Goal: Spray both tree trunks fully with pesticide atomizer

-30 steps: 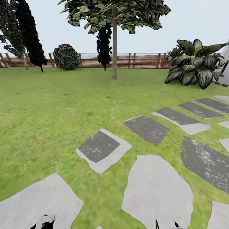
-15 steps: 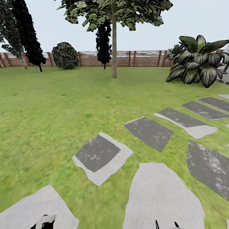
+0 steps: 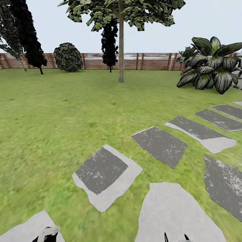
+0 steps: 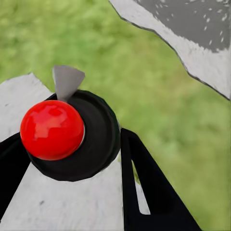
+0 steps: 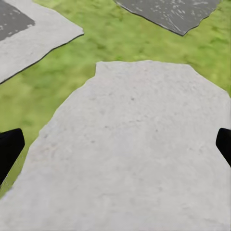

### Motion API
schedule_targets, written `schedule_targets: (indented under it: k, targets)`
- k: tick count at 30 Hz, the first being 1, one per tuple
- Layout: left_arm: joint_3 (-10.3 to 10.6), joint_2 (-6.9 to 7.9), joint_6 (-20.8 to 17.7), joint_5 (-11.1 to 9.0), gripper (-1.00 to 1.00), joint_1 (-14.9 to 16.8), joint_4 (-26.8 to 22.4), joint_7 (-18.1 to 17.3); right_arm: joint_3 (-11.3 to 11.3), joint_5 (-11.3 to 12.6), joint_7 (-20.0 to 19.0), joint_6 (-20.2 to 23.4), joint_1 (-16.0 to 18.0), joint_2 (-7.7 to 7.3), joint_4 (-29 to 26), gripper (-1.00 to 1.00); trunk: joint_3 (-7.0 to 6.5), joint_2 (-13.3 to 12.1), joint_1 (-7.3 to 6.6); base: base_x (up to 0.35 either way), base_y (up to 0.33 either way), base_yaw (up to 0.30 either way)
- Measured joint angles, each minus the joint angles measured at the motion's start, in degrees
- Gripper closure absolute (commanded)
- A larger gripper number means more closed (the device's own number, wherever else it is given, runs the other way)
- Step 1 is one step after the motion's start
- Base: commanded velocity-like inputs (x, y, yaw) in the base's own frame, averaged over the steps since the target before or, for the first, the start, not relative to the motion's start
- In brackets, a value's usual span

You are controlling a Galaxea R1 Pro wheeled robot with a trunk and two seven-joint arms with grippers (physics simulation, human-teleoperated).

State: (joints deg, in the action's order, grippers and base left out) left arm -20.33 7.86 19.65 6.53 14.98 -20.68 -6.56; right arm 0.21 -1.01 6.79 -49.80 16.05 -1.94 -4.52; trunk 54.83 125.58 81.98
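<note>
Bright, even daylight under a pale sky (image 3: 208, 23), no cast shadows, grass (image 3: 50, 127) smeared and blurry, rendered edges soft

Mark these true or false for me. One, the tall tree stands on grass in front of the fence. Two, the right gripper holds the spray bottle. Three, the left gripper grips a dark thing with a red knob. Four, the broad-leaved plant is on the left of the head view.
1. True: the tree trunk rises from the lawn before the fence.
2. False: the right gripper is open and empty over a pale stepping stone.
3. True: the left gripper holds the pesticide atomizer.
4. False: the broad-leaved plant is on the right.
</note>
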Motion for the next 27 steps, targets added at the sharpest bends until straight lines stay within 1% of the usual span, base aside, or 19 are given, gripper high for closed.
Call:
schedule_targets:
  k: [27]
  targets:
    - [0.0,0.0,0.0,0.0,1.0,0.0,0.0,0.0,0.0,0.0,0.0,0.0,0.0,0.08,0.0,-1.0,0.0,0.0,0.0,0.34,0.0,0.0]
